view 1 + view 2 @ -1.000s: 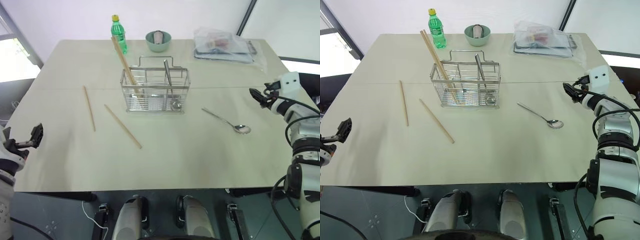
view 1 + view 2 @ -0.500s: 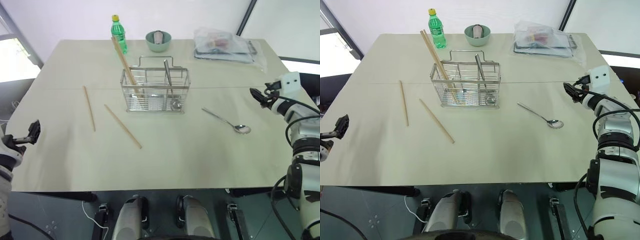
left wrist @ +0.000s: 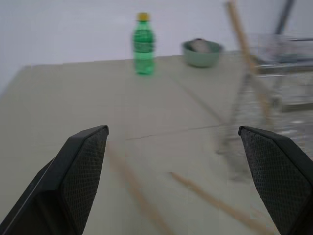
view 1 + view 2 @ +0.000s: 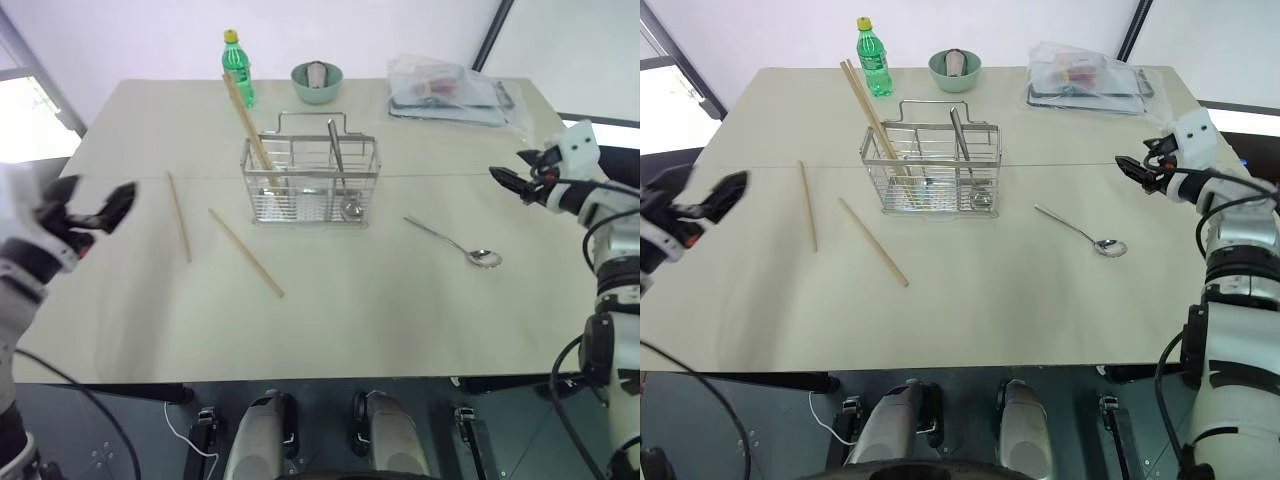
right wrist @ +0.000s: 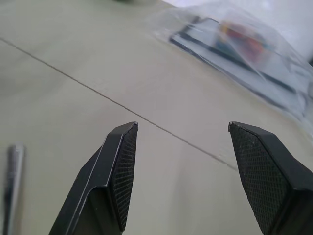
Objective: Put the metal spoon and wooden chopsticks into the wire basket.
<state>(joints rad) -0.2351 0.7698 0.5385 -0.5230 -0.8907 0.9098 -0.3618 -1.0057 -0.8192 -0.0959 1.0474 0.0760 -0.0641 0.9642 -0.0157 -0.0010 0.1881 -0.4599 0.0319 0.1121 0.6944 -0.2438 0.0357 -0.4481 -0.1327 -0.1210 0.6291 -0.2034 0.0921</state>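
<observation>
While both grippers, left gripper (image 4: 88,210) and right gripper (image 4: 1137,169), were held open and empty, two wooden chopsticks (image 4: 245,252) and the metal spoon (image 4: 455,243) lay outside the wire basket (image 4: 310,180). Each loose piece would best be approached low and pinched mid-shaft.

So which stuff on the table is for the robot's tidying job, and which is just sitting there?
For the job:
wire basket
metal spoon
two loose wooden chopsticks
chopsticks already in the basket

Just lying about:
green bottle
green bowl
plastic bag
</observation>
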